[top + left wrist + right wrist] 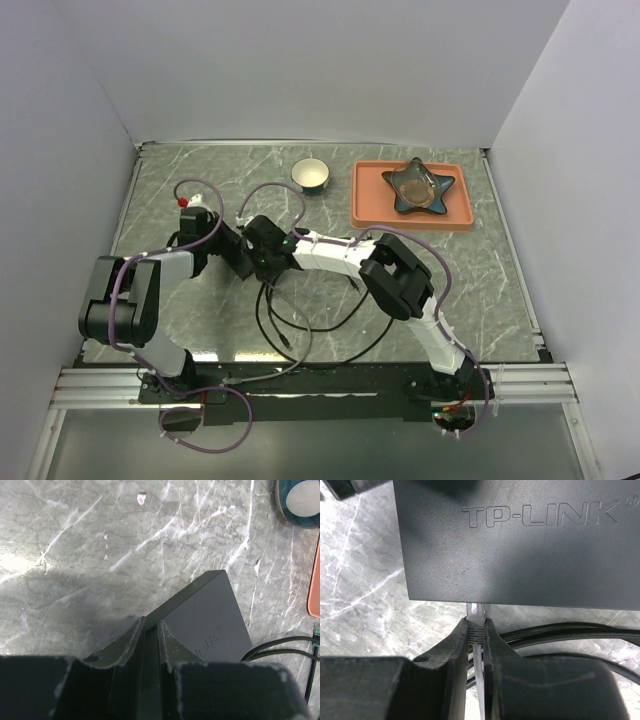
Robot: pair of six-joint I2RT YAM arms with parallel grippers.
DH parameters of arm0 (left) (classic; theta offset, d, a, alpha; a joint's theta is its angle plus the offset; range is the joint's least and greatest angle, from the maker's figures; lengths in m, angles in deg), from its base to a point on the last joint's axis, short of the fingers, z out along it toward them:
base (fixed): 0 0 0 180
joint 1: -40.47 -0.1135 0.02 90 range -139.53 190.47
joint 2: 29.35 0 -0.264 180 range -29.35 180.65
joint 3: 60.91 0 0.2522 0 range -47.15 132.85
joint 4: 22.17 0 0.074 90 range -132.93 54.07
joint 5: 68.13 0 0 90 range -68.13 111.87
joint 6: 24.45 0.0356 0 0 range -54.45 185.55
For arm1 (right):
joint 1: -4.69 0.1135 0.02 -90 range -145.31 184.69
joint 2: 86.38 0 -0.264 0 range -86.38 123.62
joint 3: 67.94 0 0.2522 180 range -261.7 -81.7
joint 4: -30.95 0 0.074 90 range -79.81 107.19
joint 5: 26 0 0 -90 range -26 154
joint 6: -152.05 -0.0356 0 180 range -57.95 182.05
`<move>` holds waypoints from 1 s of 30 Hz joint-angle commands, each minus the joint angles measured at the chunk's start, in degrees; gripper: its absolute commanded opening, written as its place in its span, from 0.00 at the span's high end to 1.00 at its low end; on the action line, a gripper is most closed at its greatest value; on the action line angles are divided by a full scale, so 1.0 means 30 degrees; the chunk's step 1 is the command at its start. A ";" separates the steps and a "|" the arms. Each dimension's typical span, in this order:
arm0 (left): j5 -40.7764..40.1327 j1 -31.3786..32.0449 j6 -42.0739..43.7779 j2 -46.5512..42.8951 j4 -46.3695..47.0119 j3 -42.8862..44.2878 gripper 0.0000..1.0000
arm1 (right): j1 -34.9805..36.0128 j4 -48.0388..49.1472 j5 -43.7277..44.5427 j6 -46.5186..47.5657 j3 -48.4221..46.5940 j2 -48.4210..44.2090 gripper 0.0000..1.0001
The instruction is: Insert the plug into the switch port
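The black TP-LINK switch [520, 550] lies on the marble table. My right gripper [476, 632] is shut on the grey boot of a clear-tipped plug [476, 614]. The plug's tip is at the switch's near edge; the port is hidden under that edge. My left gripper [151, 626] is shut on a corner edge of the switch [210, 615]. In the top view the two grippers, left [238, 254] and right [272, 256], meet at the table's left middle, and the switch is mostly hidden between them.
Black cables [560, 632] run beside the plug and loop over the near table [300, 325]. A small bowl [311, 175] and an orange tray [460, 218] holding a star-shaped dish [419, 186] stand at the back.
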State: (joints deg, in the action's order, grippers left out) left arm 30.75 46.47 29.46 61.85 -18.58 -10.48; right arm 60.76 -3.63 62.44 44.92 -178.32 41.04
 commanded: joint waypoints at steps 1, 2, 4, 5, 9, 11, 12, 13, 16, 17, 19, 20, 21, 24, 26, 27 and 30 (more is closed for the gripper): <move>0.4449 0.1954 -0.1121 0.0947 -0.6574 -0.2260 0.80 | -0.1230 0.4303 0.2279 -0.0239 -0.1952 0.0007 1.00; 0.4421 0.2042 -0.1180 0.1035 -0.6369 -0.2290 0.80 | -0.1230 0.4332 0.2279 -0.0297 -0.2099 0.0096 1.00; 0.4421 0.2305 -0.1298 0.1181 -0.6280 -0.2319 0.81 | -0.1230 0.4332 0.2278 -0.0356 -0.2479 0.0388 1.00; 0.4450 0.2365 -0.1327 0.1183 -0.6221 -0.2319 0.81 | -0.1230 0.4274 0.2337 -0.0385 -0.2655 0.0448 1.00; 0.4421 0.2512 -0.1386 0.1212 -0.6308 -0.2320 0.83 | -0.1231 0.4186 0.2718 -0.0415 -0.3242 0.0799 1.00; 0.4392 0.2512 -0.1356 0.1153 -0.6367 -0.2319 0.85 | -0.1259 0.3982 0.2952 -0.0444 -0.3710 0.1092 1.00; 0.4305 0.2541 -0.1356 0.1095 -0.6425 -0.2348 0.85 | -0.1289 0.3865 0.3156 -0.0502 -0.3886 0.1180 1.00; 0.4333 0.2541 -0.1356 0.1037 -0.6484 -0.2378 0.85 | -0.1289 0.3660 0.3187 -0.0532 -0.4207 0.1413 1.00; 0.4333 0.2570 -0.1356 0.0949 -0.6456 -0.2466 0.87 | -0.1318 0.3454 0.3362 -0.0649 -0.4619 0.1707 1.00; 0.4362 0.2541 -0.1356 0.0948 -0.6455 -0.2495 0.87 | -0.1347 0.3453 0.3247 -0.0649 -0.4707 0.1708 1.00; 0.4275 0.2541 -0.1327 0.0978 -0.6513 -0.2495 0.87 | -0.1347 0.3308 0.3246 -0.0649 -0.4708 0.1708 1.00; 0.4217 0.2570 -0.1327 0.0978 -0.6514 -0.2466 0.87 | -0.1319 0.3336 0.3217 -0.0649 -0.4563 0.1650 1.00; 0.4216 0.2570 -0.1327 0.1007 -0.6543 -0.2408 0.87 | -0.1347 0.3423 0.3187 -0.0649 -0.4068 0.1533 1.00; 0.3866 0.2570 -0.1385 0.0920 -0.6777 -0.2116 0.84 | -0.1318 0.3921 0.3013 -0.0591 -0.2519 0.0714 1.00; 0.3427 0.2541 -0.1386 0.0831 -0.7098 -0.1881 0.81 | -0.1376 0.4068 0.3040 -0.0590 -0.1782 0.0011 1.00; 0.3251 0.2541 -0.1386 0.0744 -0.7332 -0.1619 0.80 | -0.1377 0.4097 0.2982 -0.0562 -0.1111 -0.0223 0.99; 0.2519 0.2454 -0.1415 0.0539 -0.7889 -0.1004 0.74 | -0.1377 0.4069 0.2544 -0.0445 -0.0113 -0.1043 0.90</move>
State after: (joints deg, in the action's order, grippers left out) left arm 27.95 48.76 27.56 61.87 -17.78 -10.75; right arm 60.57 -8.33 63.03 44.31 -181.35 42.24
